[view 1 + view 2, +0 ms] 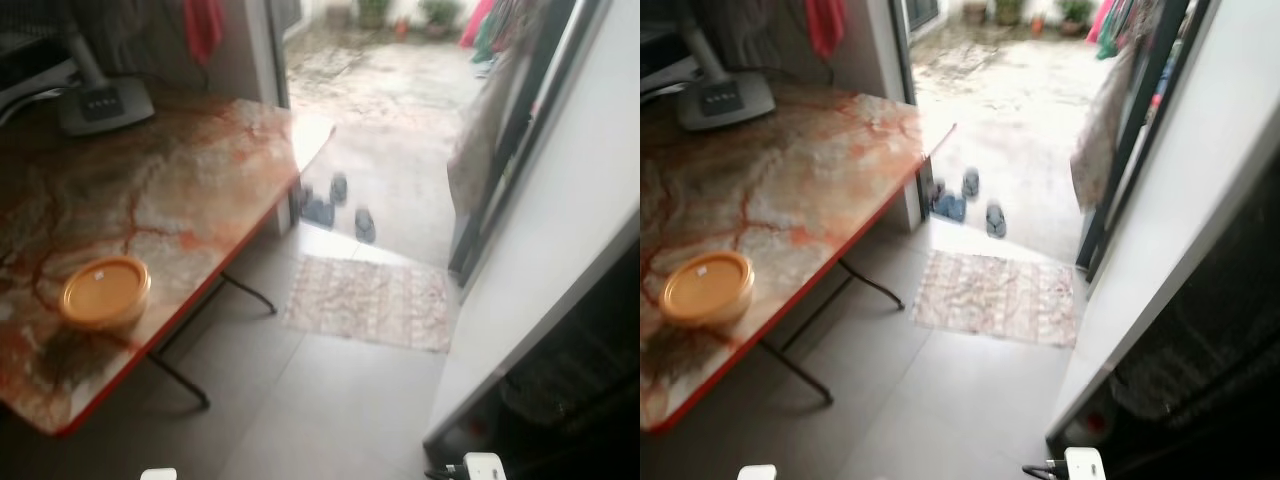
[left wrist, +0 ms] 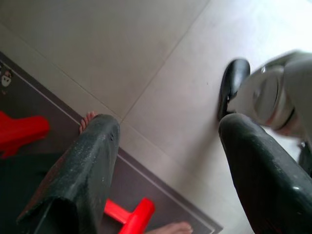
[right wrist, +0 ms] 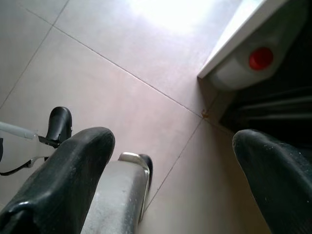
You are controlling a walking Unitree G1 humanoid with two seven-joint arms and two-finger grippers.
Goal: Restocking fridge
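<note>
A round yellow container (image 1: 104, 292) with a lid sits near the front edge of the marble-patterned table (image 1: 170, 190) on my left. To my right a white wall stands beside the doorway, and a dark space (image 1: 585, 375) shows behind it. A white jug with a red cap (image 3: 248, 63) sits on the floor behind the end of the wall. My left gripper (image 2: 168, 126) hangs open over the floor tiles, holding nothing. The right gripper (image 3: 173, 141) is open and empty too, low over the tiles near the wall's bottom corner.
A grey fan base (image 1: 100, 105) stands at the table's far end. A patterned rug (image 1: 370, 300) and slippers (image 1: 340, 205) lie before the open doorway, with clothes (image 1: 480, 130) hanging beside it. A person's toes (image 2: 87, 119) and a red object (image 2: 22, 134) rest on a dark mat.
</note>
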